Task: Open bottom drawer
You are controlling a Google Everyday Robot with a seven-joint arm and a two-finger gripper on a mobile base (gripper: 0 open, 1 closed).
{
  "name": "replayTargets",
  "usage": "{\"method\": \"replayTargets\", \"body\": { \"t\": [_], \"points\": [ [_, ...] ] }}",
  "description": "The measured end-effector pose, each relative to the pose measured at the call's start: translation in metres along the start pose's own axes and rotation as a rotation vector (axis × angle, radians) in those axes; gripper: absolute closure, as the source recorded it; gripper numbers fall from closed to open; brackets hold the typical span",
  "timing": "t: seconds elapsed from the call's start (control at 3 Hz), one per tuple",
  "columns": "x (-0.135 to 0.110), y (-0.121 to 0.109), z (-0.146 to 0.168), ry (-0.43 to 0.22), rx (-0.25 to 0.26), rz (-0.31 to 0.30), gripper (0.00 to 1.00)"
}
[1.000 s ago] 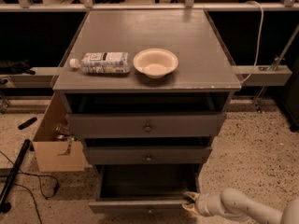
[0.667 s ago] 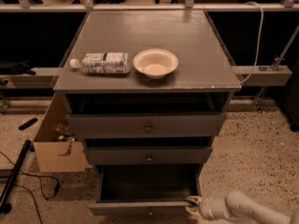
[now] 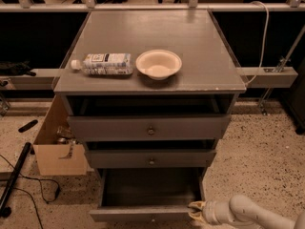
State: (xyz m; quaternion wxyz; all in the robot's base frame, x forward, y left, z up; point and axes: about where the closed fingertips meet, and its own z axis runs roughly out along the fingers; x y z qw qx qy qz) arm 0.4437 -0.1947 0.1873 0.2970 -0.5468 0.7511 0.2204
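- Grey drawer cabinet [image 3: 200,56] sits mid-scene, with a flat top and three knobbed drawers stacked below it.
- The bottom drawer [image 3: 138,214] is wide open, sticking out toward the near side well past the two above it, and the inside looks bare.
- An open cardboard box [image 3: 59,159] stands on the floor against the cabinet's left side.
- The robot's pale arm [image 3: 243,211] comes in from the near right.
- A plastic bottle [image 3: 105,63] lies on its side on the top, left of a paper bowl [image 3: 158,64].
- The gripper [image 3: 195,211] is at the right end of the bottom drawer's front, touching it; can't tell if it's clamped.
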Motion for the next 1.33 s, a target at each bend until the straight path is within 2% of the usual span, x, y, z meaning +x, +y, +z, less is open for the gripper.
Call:
{"method": "replayTargets", "body": {
  "t": [0.67,1.0,1.33],
  "points": [
    [0.0,0.0,0.0,0.0,0.0,0.0,0.04],
    [0.0,0.0001,0.0001,0.0,0.0,0.0,0.0],
    [0.0,0.0001,0.0001,0.0,0.0,0.0,0.0]
  ]
}}
